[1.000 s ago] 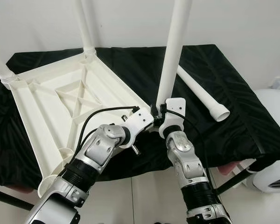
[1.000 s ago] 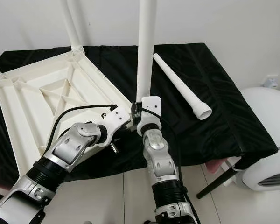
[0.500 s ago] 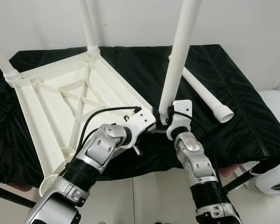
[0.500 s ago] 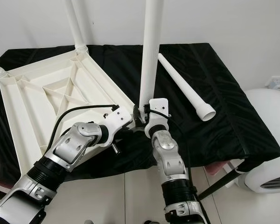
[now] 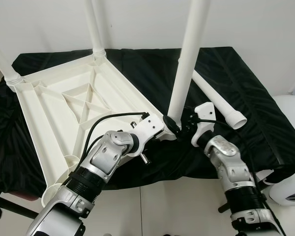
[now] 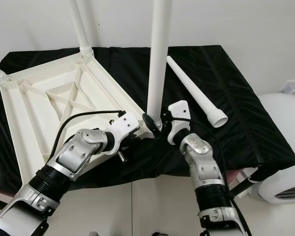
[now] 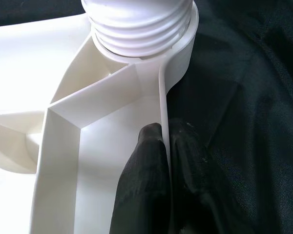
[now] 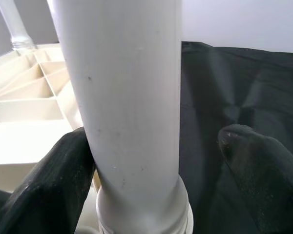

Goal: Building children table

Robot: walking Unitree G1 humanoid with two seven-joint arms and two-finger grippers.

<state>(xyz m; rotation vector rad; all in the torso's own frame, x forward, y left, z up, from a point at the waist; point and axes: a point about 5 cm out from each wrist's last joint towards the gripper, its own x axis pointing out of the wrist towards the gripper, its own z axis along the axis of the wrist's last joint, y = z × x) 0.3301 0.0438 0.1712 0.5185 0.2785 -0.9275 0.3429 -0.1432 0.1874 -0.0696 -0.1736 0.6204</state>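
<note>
The white plastic table top (image 5: 54, 108) lies upside down on a black-covered table. A white leg (image 5: 187, 64) stands upright in the top's near right corner socket (image 7: 136, 24), where its threaded end shows. My left gripper (image 7: 167, 161) is shut on the thin rim of the table top just beside that socket. At the base of this leg (image 8: 132, 97), my right gripper (image 5: 181, 126) comes in from the right and is open. One of its fingers (image 8: 63, 185) touches the leg; the other stands off it.
Two more legs (image 5: 94, 29) (image 5: 2, 61) stand in the far corners. A loose leg (image 5: 216, 101) lies on the black cloth (image 5: 246, 88) to the right. A white round appliance (image 5: 290, 147) stands on the floor at the far right.
My right arm has swung out to the right of the upright leg, and its gripper now reaches the base from the side. The left gripper stays on the rim.
</note>
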